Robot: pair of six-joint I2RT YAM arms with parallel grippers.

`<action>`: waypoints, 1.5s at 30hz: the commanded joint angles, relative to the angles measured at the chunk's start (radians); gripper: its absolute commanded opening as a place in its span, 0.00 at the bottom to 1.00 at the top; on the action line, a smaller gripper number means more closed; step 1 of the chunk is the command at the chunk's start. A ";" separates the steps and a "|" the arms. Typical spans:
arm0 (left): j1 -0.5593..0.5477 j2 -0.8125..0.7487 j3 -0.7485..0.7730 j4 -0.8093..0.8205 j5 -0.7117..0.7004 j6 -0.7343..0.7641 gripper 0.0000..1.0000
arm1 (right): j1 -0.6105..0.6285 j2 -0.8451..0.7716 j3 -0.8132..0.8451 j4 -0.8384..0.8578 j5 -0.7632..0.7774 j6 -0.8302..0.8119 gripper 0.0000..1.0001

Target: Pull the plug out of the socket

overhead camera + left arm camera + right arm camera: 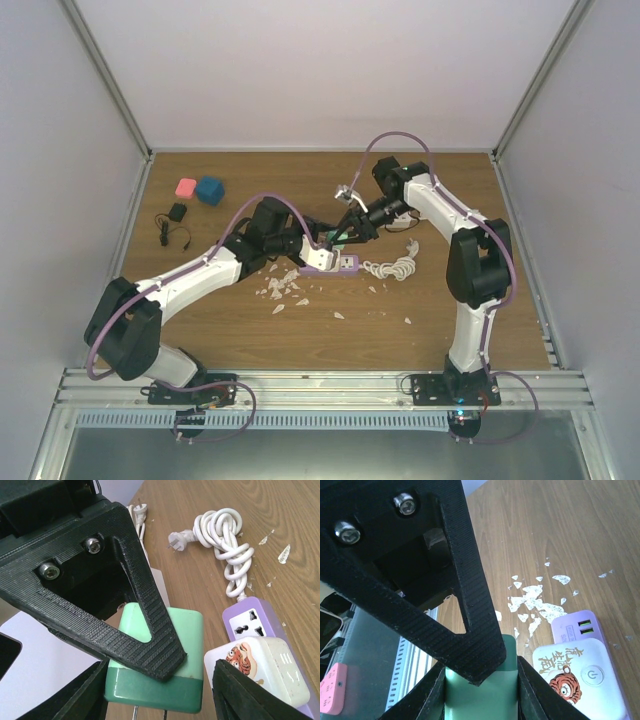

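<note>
The green plug (338, 236) is clamped between the fingers of my right gripper (346, 233), high above the purple and white power strip (336, 263). In the left wrist view the plug (187, 630) has its two metal prongs bare over the wood, clear of the strip's empty socket (248, 625). In the right wrist view the plug (485, 705) sits tight between my right gripper's (481, 696) fingers. My left gripper (160, 695) is open. One of its fingers (240, 690) is above the strip's white tiger-printed block (270, 665), and the other is left of the plug.
The strip's white cord (395, 267) lies coiled to the right of the strip. White scraps (285, 288) are scattered in front of the strip. A pink block (185, 187), a blue block (210, 190) and a black adapter (176, 213) sit at the far left.
</note>
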 commanded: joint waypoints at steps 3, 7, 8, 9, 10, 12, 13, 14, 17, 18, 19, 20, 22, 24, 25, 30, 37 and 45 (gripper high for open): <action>-0.024 0.005 0.007 0.035 -0.008 0.017 0.50 | 0.009 0.013 0.014 -0.015 -0.036 0.015 0.21; -0.026 0.003 0.021 0.005 -0.008 -0.004 0.41 | 0.009 0.006 0.019 -0.018 -0.030 0.009 0.31; -0.024 0.001 0.025 -0.002 -0.008 -0.017 0.39 | 0.009 0.002 0.023 -0.019 -0.027 0.003 0.36; -0.020 -0.001 0.028 -0.017 -0.001 -0.028 0.37 | 0.008 -0.003 0.026 -0.015 -0.021 -0.001 0.43; -0.013 -0.003 0.035 -0.040 0.016 -0.038 0.36 | 0.006 -0.012 0.026 -0.005 -0.015 -0.001 0.51; 0.001 -0.007 0.047 -0.079 0.039 -0.072 0.34 | -0.003 -0.034 0.022 0.027 -0.004 0.000 0.65; 0.011 -0.008 0.059 -0.110 0.053 -0.086 0.33 | -0.012 -0.050 0.019 0.046 -0.001 0.003 0.70; 0.022 -0.010 0.065 -0.133 0.067 -0.101 0.32 | -0.022 -0.064 0.014 0.068 0.002 0.009 0.75; 0.068 -0.019 0.076 -0.192 0.116 -0.158 0.32 | -0.059 -0.099 -0.010 0.146 0.016 0.034 0.84; 0.085 -0.024 0.076 -0.210 0.129 -0.176 0.32 | -0.072 -0.108 -0.018 0.172 0.021 0.041 0.86; 0.105 -0.030 0.076 -0.226 0.138 -0.202 0.32 | -0.082 -0.115 -0.024 0.196 0.029 0.047 0.88; 0.129 -0.036 0.073 -0.242 0.155 -0.225 0.32 | -0.089 -0.119 -0.030 0.217 0.041 0.051 0.90; 0.200 -0.048 0.067 -0.267 0.194 -0.274 0.32 | -0.097 -0.123 -0.034 0.251 0.075 0.050 0.91; 0.276 -0.055 0.058 -0.287 0.226 -0.321 0.32 | -0.100 -0.120 -0.034 0.278 0.108 0.042 0.92; 0.319 -0.055 0.054 -0.298 0.236 -0.344 0.32 | -0.100 -0.117 -0.034 0.283 0.121 0.036 0.92; 0.525 -0.033 0.016 -0.336 0.244 -0.388 0.32 | -0.099 -0.102 -0.049 0.301 0.155 0.012 0.93; 0.753 0.081 0.012 -0.349 0.196 -0.437 0.32 | -0.098 -0.073 -0.061 0.301 0.191 -0.023 0.93; 0.844 0.280 0.094 -0.296 0.057 -0.527 0.33 | -0.088 -0.066 -0.090 0.295 0.208 -0.085 0.93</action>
